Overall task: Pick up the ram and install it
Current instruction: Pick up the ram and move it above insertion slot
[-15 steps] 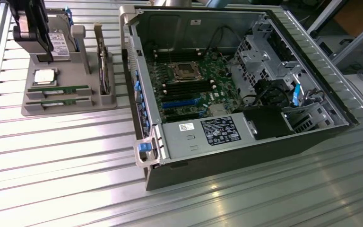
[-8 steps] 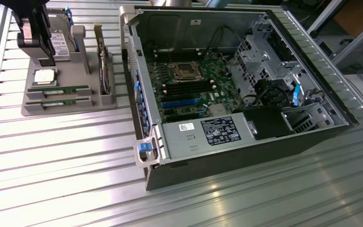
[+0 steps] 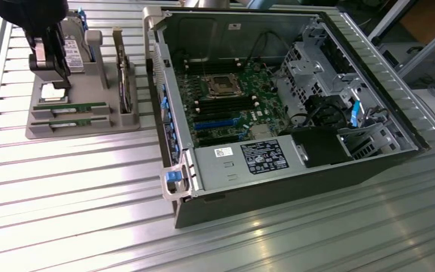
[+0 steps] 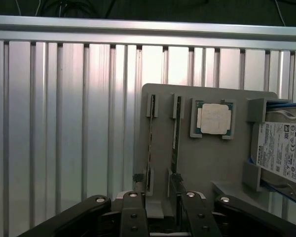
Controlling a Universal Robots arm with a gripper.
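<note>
The black two-finger gripper (image 4: pixel 157 177) stood with jaws apart and empty, over the far end of the grey plastic parts tray (image 3: pixel 81 127). In the exterior view the ram (image 3: pixel 70 105), a long thin green circuit-board stick, sat on edge in its tray slot at 5 o'clock from the gripper. Its long axis ran 3 to 9 o'clock, with its twin (image 3: pixel 70 120) just beside.

The hard drive (image 4: pixel 280 148) runs past the wrist view's edge.

Slatted, perhaps aluminium table (image 3: pixel 66 187): tray (image 3: pixel 74 132), case (image 3: pixel 278 192)
</note>
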